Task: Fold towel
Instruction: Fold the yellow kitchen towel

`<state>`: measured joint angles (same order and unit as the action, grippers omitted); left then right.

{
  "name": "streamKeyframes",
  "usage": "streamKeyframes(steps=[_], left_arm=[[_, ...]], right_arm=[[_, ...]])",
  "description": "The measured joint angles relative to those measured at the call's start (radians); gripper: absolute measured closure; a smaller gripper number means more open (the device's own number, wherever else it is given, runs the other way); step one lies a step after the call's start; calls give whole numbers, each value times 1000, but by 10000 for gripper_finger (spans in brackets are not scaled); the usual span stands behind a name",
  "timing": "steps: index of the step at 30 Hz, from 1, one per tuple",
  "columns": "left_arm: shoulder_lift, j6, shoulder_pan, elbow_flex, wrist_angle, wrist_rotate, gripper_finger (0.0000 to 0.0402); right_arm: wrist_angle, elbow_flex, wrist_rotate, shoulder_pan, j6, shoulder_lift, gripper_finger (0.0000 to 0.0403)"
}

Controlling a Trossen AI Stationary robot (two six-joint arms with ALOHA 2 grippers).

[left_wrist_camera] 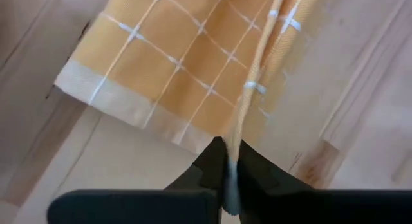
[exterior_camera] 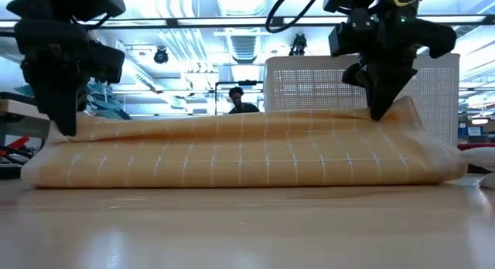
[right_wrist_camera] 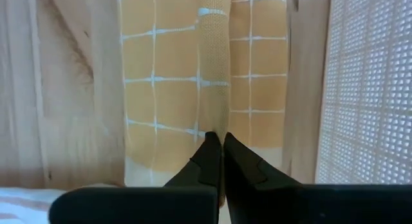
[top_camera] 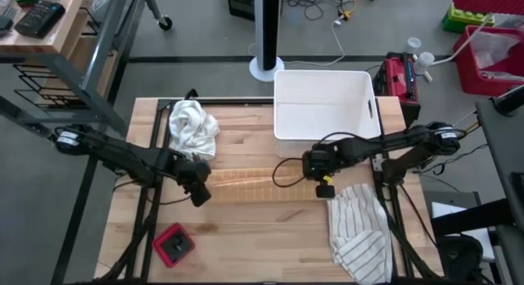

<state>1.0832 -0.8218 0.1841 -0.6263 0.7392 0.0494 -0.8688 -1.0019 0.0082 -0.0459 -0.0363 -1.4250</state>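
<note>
An orange towel with white checks (top_camera: 258,184) lies in a long band across the middle of the wooden table (top_camera: 262,236); in the low view (exterior_camera: 247,153) its lower part rests on the table. My left gripper (top_camera: 199,195) is shut on the towel's left end, and it also shows in the low view (exterior_camera: 66,122). My right gripper (top_camera: 325,189) is shut on the towel's right end, and it also shows in the low view (exterior_camera: 380,110). My left gripper pinches a raised edge of the towel at its left end (left_wrist_camera: 239,143) between its two fingers, from above, pointing down. One layer or several, I cannot tell. The rest of the towel lies on the table. My right gripper pinches a raised ridge of the towel at its right end (right_wrist_camera: 215,121) between its two fingers, from above, pointing down. The towel's top edge (exterior_camera: 232,117) runs nearly straight between the two grippers, and its lower part lies on the table.
A white bin (top_camera: 323,105) stands just behind the towel at the far right. A crumpled white cloth (top_camera: 192,125) lies at the far left, a striped cloth (top_camera: 360,236) at the near right, and a red and black object (top_camera: 173,244) at the near left.
</note>
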Motion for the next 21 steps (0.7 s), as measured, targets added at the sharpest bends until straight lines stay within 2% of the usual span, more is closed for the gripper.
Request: streamKeyframes(steps=[5, 15, 21], left_arm=[[8, -16, -20, 12, -18, 2, 348], [4, -33, -49, -6, -18, -2, 262], [-2, -33, -49, -15, 19, 4, 232]], right_arm=[[13, 3, 1, 11, -15, 0, 381], [15, 5, 26, 22, -35, 0, 266], [-23, 6, 70, 22, -27, 0, 220]])
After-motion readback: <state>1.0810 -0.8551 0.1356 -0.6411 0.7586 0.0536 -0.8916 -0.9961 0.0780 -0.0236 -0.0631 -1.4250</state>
